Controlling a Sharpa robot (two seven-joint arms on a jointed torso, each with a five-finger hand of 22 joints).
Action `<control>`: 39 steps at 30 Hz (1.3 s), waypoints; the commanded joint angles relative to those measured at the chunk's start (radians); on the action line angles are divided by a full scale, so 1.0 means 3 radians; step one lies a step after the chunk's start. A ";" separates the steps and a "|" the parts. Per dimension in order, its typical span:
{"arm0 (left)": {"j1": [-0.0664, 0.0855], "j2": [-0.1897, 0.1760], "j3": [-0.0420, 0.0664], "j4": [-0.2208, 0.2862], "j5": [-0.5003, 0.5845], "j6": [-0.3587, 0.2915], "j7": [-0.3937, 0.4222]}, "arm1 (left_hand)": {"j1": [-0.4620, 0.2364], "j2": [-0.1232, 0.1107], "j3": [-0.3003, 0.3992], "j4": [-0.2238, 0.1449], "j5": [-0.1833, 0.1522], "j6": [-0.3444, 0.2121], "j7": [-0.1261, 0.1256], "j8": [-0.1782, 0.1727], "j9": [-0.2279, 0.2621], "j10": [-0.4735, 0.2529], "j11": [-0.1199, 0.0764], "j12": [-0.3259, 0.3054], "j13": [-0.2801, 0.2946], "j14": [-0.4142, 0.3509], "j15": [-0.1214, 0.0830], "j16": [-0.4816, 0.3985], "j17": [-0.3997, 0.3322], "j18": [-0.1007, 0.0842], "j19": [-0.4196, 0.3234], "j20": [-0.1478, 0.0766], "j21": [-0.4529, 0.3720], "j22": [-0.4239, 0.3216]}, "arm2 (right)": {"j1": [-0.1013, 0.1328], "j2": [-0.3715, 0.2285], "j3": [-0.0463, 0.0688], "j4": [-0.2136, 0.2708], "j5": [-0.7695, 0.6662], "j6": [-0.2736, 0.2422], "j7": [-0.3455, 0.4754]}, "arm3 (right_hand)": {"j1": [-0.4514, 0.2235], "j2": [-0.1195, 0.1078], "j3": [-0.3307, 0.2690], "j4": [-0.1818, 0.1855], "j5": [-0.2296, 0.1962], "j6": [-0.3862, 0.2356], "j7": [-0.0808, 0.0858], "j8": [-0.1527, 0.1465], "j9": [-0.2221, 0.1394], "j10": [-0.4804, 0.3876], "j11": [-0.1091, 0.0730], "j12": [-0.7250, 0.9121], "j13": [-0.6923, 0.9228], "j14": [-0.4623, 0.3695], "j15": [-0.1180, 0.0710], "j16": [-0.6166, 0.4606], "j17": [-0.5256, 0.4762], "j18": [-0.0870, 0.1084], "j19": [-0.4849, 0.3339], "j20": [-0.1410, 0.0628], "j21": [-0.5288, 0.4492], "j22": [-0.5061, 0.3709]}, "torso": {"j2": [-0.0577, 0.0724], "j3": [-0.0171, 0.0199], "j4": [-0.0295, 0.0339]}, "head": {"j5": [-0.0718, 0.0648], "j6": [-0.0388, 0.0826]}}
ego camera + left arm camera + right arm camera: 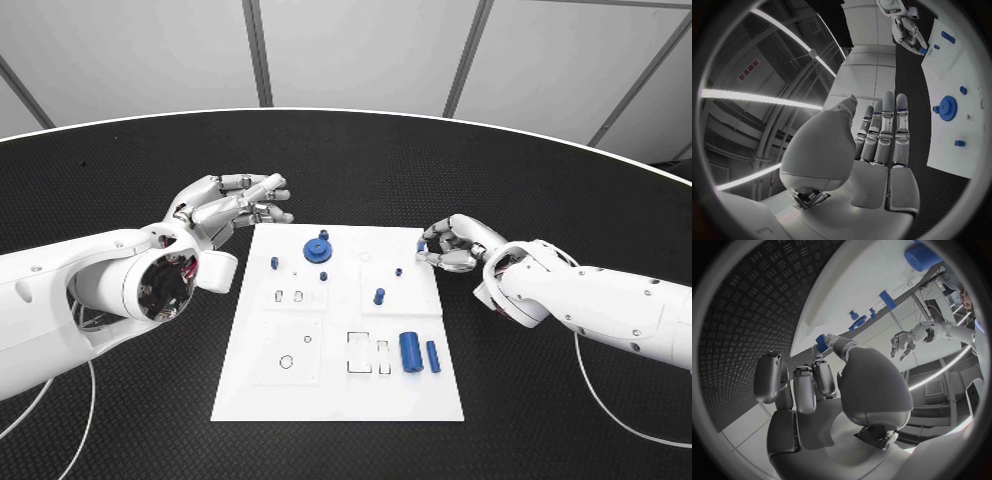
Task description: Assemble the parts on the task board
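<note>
Black, ribbed matting covers the round surface point(375, 160), and beyond its far rim we see pale wall panels. At the middle lies the white task board point(339, 390), its long side running from near to far.

On the board we see the blue parts. A blue gear point(317, 250) stands toward the far left, with a small peg point(274, 263) to its left and another point(323, 276) just near of it. A short peg point(379, 296) stands close to the middle. Toward the near right two blue cylinders lie side by side, a thicker one point(411, 351) and a thinner one point(433, 357), just apart from each other. Several outlined slots mark the board's near half.

Our left robot hand point(231, 208) hovers above the surface just off the board's far left corner. It holds nothing; in the left wrist view its fingers point(882, 132) lie straight and close together, with the thumb apart from them.

Our right robot hand point(454, 245) sits at the board's far right edge, fingers curled in. It pinches a small blue part point(821, 343) between thumb and fingertip, right over the board's edge.
</note>
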 commanded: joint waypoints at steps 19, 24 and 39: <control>-0.0008 0.0128 -0.0002 -0.0287 0.0054 0.0038 -0.0027 | 0.0025 -0.0011 0.0018 0.0004 -0.0003 -0.0005 0.0020 -0.0020 0.0003 0.0010 0.0007 -0.0011 -0.0001 -0.0017 -0.0005 0.0022 0.0006 0.0039 -0.0026 -0.0002 0.0018 0.0005 | 0.0083 0.0082 0.0022 0.0834 -0.0452 0.0073 -0.0465 | 0.0012 0.0027 0.0030 -0.0038 0.0024 -0.0002 -0.0011 0.0035 0.0087 0.0002 0.0003 -0.0001 0.0153 0.0325 -0.0015 0.0029 0.0814 -0.0051 0.0004 -0.0020 0.0008 0.0006 | -0.0169 -0.0018 -0.0004 | 0.0207 -0.0075; -0.0011 0.0173 -0.0002 -0.0336 0.0056 0.0045 -0.0031 | 0.0025 -0.0011 0.0018 0.0004 -0.0003 -0.0005 0.0020 -0.0020 0.0003 0.0010 0.0007 -0.0011 -0.0001 -0.0017 -0.0005 0.0022 0.0006 0.0039 -0.0026 -0.0002 0.0018 0.0005 | 0.0109 0.0310 0.0023 0.0812 -0.0597 0.0124 -0.0544 | 0.0017 0.0028 0.0035 -0.0047 0.0027 -0.0003 -0.0010 0.0038 0.0089 0.0004 0.0005 0.0002 0.0156 0.0326 -0.0013 0.0030 0.0818 -0.0052 0.0007 -0.0019 0.0013 0.0011 | -0.0203 -0.0028 -0.0017 | 0.0269 -0.0088; -0.0012 0.0237 -0.0002 -0.0447 0.0057 0.0044 -0.0037 | 0.0030 -0.0011 0.0030 0.0003 -0.0003 -0.0001 0.0018 -0.0020 0.0005 0.0015 0.0005 -0.0012 0.0000 -0.0020 -0.0005 0.0024 0.0008 0.0039 -0.0028 -0.0001 0.0020 0.0006 | 0.0117 0.0918 0.0020 0.0474 -0.0974 0.0237 -0.0801 | 0.0011 0.0027 0.0042 -0.0057 0.0039 -0.0019 0.0000 0.0037 0.0093 -0.0006 0.0012 -0.0009 0.0146 0.0326 -0.0006 0.0029 0.0814 -0.0049 -0.0002 -0.0015 -0.0004 -0.0003 | -0.0224 -0.0060 -0.0016 | 0.0408 -0.0098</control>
